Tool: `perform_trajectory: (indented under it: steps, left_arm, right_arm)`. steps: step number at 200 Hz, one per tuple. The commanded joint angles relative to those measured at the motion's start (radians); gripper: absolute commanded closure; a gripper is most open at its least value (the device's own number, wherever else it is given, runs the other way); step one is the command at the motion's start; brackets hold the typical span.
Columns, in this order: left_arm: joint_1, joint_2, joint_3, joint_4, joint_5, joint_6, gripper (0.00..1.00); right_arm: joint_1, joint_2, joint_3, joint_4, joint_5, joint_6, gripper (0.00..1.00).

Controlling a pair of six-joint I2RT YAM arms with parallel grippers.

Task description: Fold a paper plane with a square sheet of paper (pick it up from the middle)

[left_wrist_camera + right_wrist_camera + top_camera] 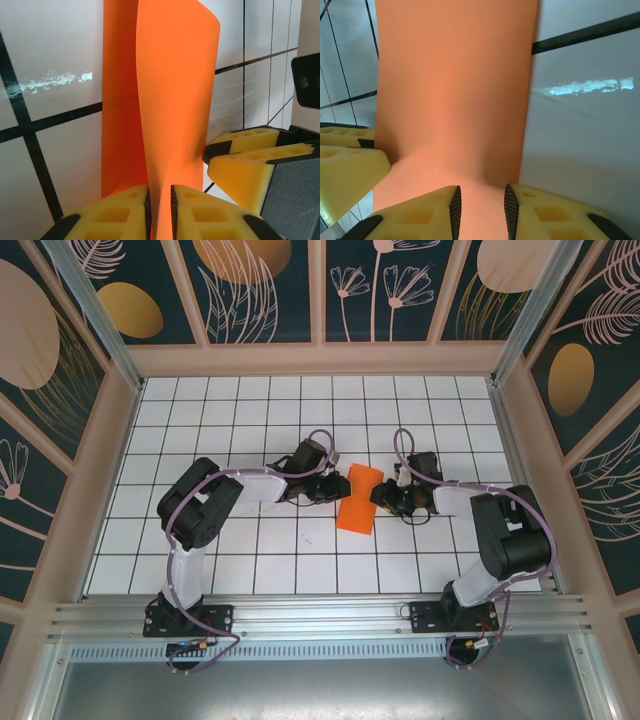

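Panels (260,280) painted dark teal with pale leaf shapes and gold ovals wall in the table (250,420), a glossy white surface ruled into squares by thin black lines. The left arm (200,510) and right arm (510,530), black at the joints with white links and purple cable, bend in toward each other.

Between their tools is the square sheet of paper (358,502), thin, matte and bright orange, bowed rather than lying flat. From above it reads as a narrow slanted band, pinched at its waist.

The left gripper (330,490) clamps the side of the sheet nearest it. In its wrist view the blocky yellow fingers (125,210) nearly meet, and the paper (175,100) rises straight ahead out of the slit between them, one layer curling over another.

The right gripper (482,192) is part open at the opposite side, its ribbed black pads (456,210) a little wider apart, with smooth orange (455,90) filling the gap. Each wrist view also catches the other tool's hollow-pocketed yellow fingers just beside the paper.
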Motion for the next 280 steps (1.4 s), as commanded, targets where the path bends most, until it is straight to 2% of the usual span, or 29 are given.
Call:
perform_trajectory:
  steps: [1,45,72,101,148,165,213,235,261,280]
  left_arm:
    - [-0.003,-0.015,-0.003,0.013,-0.013,-0.008,0.84]
    - [-0.003,-0.071,-0.057,0.063,-0.073,-0.077,1.00]
    - [-0.003,-0.139,-0.118,0.101,-0.127,-0.152,1.00]
    - [-0.002,-0.185,-0.148,0.121,-0.163,-0.205,1.00]
    - [-0.003,-0.182,-0.171,0.110,-0.171,-0.213,1.00]
    - [-0.001,-0.177,-0.163,0.105,-0.168,-0.209,1.00]
    - [-0.003,-0.163,-0.146,0.087,-0.162,-0.197,1.00]
    - [-0.002,-0.160,-0.130,0.088,-0.157,-0.195,1.00]
    - [-0.002,-0.156,-0.126,0.089,-0.150,-0.195,1.00]
    - [-0.002,-0.153,-0.126,0.088,-0.147,-0.192,1.00]
  right_arm:
    - [-0.010,-0.015,-0.003,-0.033,0.021,-0.013,0.66]
    - [-0.009,-0.113,-0.003,-0.025,0.027,-0.046,0.63]
    - [0.036,-0.238,-0.018,-0.034,0.089,-0.133,0.53]
    - [0.180,-0.367,-0.075,0.004,0.288,-0.204,0.47]
    - [0.471,-0.515,-0.249,0.225,0.515,-0.393,0.42]
    - [0.549,-0.507,-0.270,0.266,0.584,-0.456,0.40]
    - [0.686,-0.365,-0.217,0.314,0.748,-0.605,0.37]
    - [0.711,-0.293,-0.198,0.332,0.826,-0.639,0.37]
    - [0.719,-0.244,-0.174,0.361,0.854,-0.660,0.36]
    - [0.720,-0.208,-0.147,0.355,0.874,-0.669,0.39]
